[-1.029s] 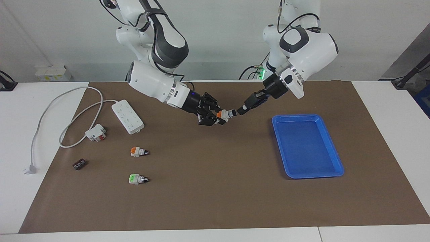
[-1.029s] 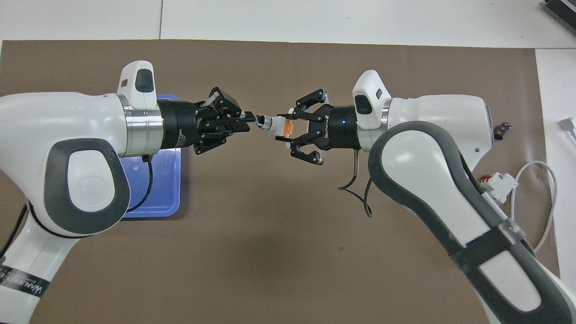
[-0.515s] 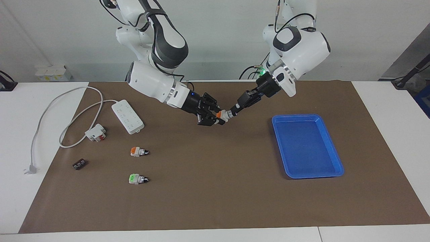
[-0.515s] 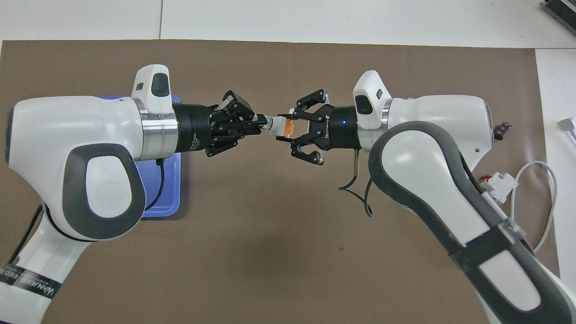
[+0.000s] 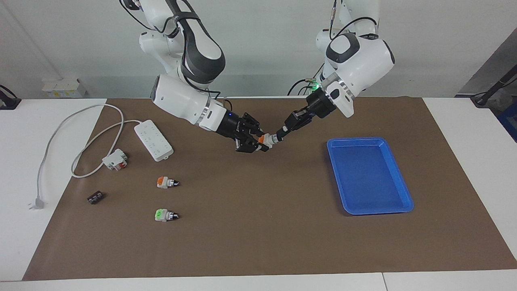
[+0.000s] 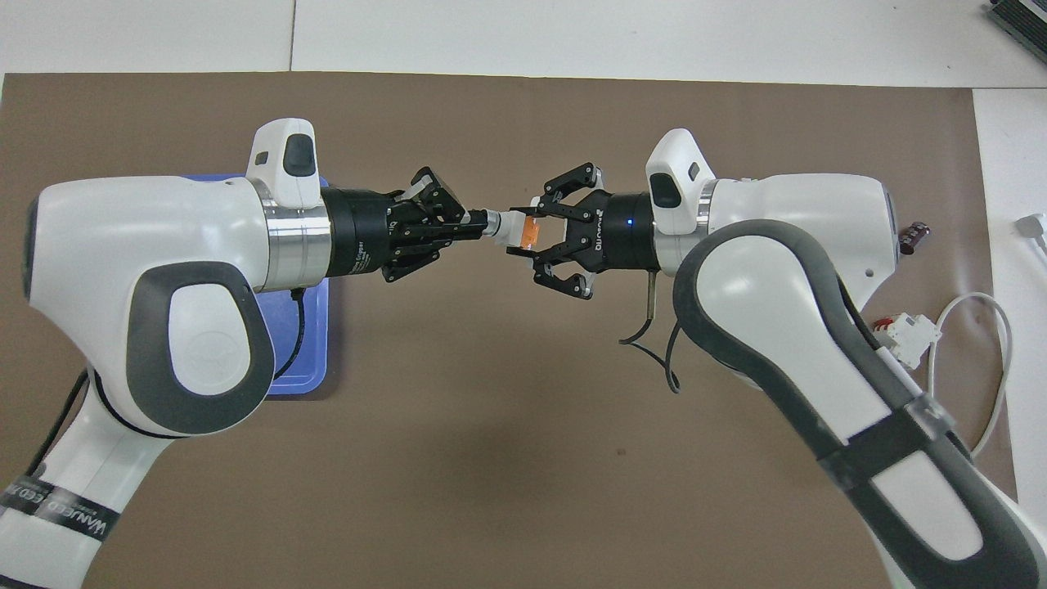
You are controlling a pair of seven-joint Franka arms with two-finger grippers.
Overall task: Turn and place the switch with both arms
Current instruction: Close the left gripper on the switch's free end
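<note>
The switch, white-grey with an orange face, is held in the air between the two grippers over the brown mat, beside the blue tray. My right gripper is shut on its body. My left gripper is shut on its black knob end. In the overhead view the switch lies level between the left gripper and the right gripper.
A blue tray lies toward the left arm's end. Toward the right arm's end lie two more switches, one orange and one green, a white power strip, a white-and-red clip block and a small black part.
My left arm has swung in toward the right gripper and its fingers have slid further onto the knob. The switch and right gripper have shifted slightly toward the right arm's end.
</note>
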